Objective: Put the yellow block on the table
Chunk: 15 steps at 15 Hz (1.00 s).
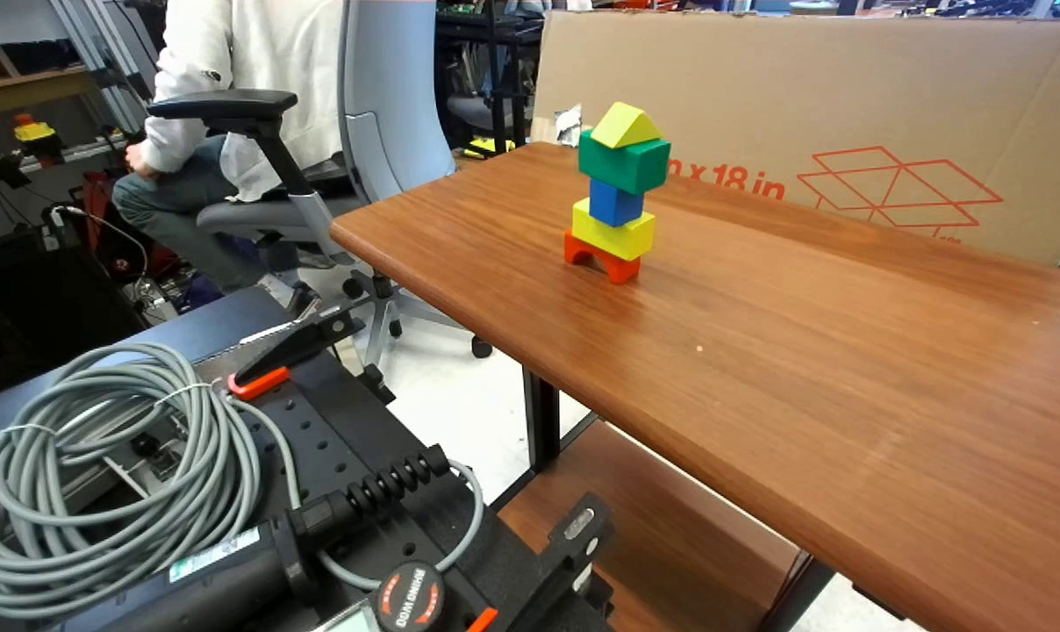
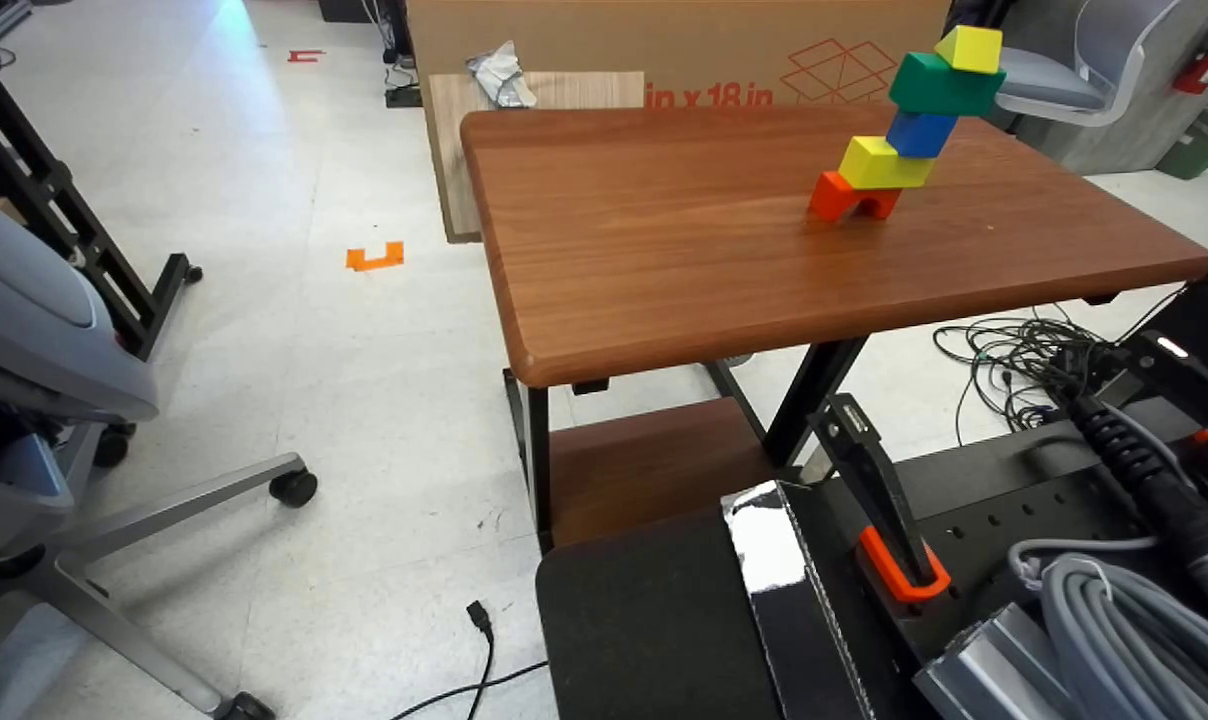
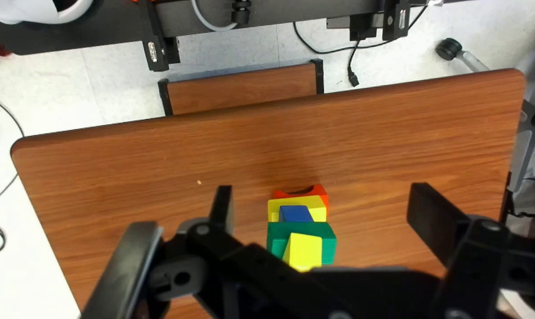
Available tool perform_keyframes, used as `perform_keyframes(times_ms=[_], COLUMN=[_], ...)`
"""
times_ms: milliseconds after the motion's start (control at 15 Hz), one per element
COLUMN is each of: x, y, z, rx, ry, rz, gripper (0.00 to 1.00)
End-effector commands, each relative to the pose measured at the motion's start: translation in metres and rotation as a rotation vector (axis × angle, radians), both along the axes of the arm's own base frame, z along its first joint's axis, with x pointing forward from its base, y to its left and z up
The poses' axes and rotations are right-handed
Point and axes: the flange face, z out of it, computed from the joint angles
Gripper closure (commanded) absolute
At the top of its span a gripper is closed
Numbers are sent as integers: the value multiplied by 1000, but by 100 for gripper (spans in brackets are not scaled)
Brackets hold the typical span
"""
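We see the yellow block (image 1: 625, 128) topping a 5-block stack (image 1: 616, 206), the gripper (image 3: 324, 201) parted wide and empty. We judge nothing done: grasping and setting it on the table (image 1: 846, 351) remain.

- Yellow block (image 1: 625, 127) atop green block (image 1: 623, 162).
- Below: blue block (image 1: 615, 205), yellow brick (image 1: 612, 233), red arch (image 1: 623, 269) — between the table (image 1: 802, 369)'s long edges.
- Cardboard (image 1: 776, 96) along the back edge.
- Scrap (image 1: 569, 125) — perhaps foil — by far corner.
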Motion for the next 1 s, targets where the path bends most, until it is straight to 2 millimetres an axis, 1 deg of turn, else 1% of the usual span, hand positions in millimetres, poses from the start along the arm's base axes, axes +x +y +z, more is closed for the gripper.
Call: perform_keyframes(times_ms=[0, 533, 933], x=[36, 80, 101], y=[0, 4, 11], z=[-7, -23, -40], rx=[1, 29, 12], ry=[39, 61, 90], rz=[-109, -198, -203], gripper=[0, 0, 0])
